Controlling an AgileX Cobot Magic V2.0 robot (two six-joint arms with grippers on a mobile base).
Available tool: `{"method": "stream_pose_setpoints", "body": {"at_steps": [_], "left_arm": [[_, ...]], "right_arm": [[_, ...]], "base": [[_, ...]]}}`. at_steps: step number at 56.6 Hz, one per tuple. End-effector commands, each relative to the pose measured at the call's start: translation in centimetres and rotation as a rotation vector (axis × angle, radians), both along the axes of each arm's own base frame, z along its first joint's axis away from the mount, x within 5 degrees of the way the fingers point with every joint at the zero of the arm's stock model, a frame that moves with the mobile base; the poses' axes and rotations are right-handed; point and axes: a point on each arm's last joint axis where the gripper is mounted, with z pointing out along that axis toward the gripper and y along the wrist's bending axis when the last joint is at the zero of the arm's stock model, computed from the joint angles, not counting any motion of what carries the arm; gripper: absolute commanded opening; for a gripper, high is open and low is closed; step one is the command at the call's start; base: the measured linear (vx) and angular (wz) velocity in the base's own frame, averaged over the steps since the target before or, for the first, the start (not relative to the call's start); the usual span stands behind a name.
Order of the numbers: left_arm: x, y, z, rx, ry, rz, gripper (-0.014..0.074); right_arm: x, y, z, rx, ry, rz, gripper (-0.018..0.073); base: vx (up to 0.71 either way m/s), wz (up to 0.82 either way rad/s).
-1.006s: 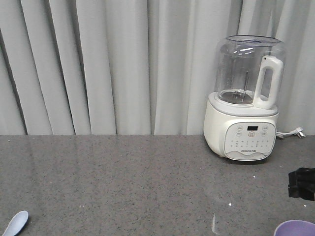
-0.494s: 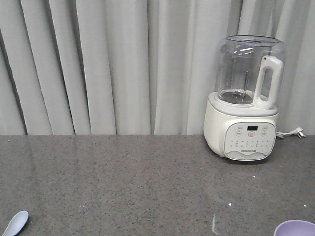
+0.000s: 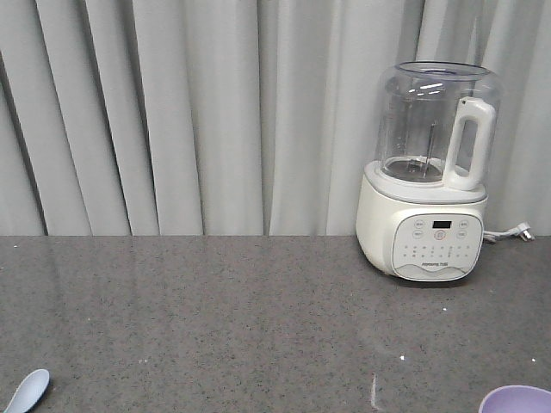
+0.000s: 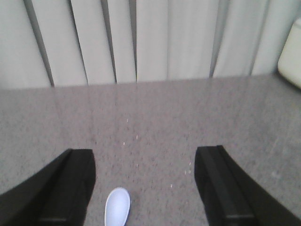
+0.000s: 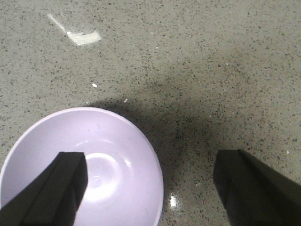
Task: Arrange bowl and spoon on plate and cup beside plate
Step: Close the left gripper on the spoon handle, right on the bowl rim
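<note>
Bowl: the bowl (image 5: 82,165) sits upright and empty on the grey speckled surface (image 3: 215,318). The right gripper (image 5: 150,165) hangs over it, jaws spread wide and holding nothing. One finger is over the bowl's inside and the other over bare surface past the rim, so the near wall lies between them. This looks like a set-up for a pinch on the rim, the only grip a wide bowl offers.

Spoon: the spoon (image 4: 117,207) lies flat on the surface. Its scoop is between the fingers of the left gripper (image 4: 145,162), nearer the left one. This gripper is also wide and empty, and is likely lined up for a pick.

Not visible: the plate and cup appear in no view, so their positions cannot be stated. The spoon's handle is cut off in both views that show it. The front view catches only a sliver of the bowl at its lower right corner, and shows neither arm. A blender (image 3: 428,172) stands well apart at the back, before a curtain (image 3: 172,112).
</note>
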Motion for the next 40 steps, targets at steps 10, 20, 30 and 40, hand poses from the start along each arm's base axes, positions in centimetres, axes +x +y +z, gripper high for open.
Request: {"method": "stream_pose_setpoints", "body": {"at_steps": [10,20,30,40], "left_arm": [[5.7,0.3,0.0,0.199,0.389,0.056,0.0573],[9.2,0.7,-3.8,0.329,0.662,0.095,0.0573],[11.4,1.4,-7.2,0.326,0.805,0.117,0.0573],[12.1,0.7,-8.0,0.279,0.801,0.049,0.0573]], "right_arm": [[0.2,-0.1,1.8,-0.028,-0.108,0.013,0.0592],[0.3,0.0,1.8,-0.013,-0.122,0.017,0.0592],[0.3,0.2,1.8,-0.002,-0.125,0.036,0.0592],[0.4,0.3,1.9,0.013,-0.139,0.035,0.0592]], "base": [[0.00,0.00],[0.00,0.00],[0.00,0.00],[0.00,0.00]]}}
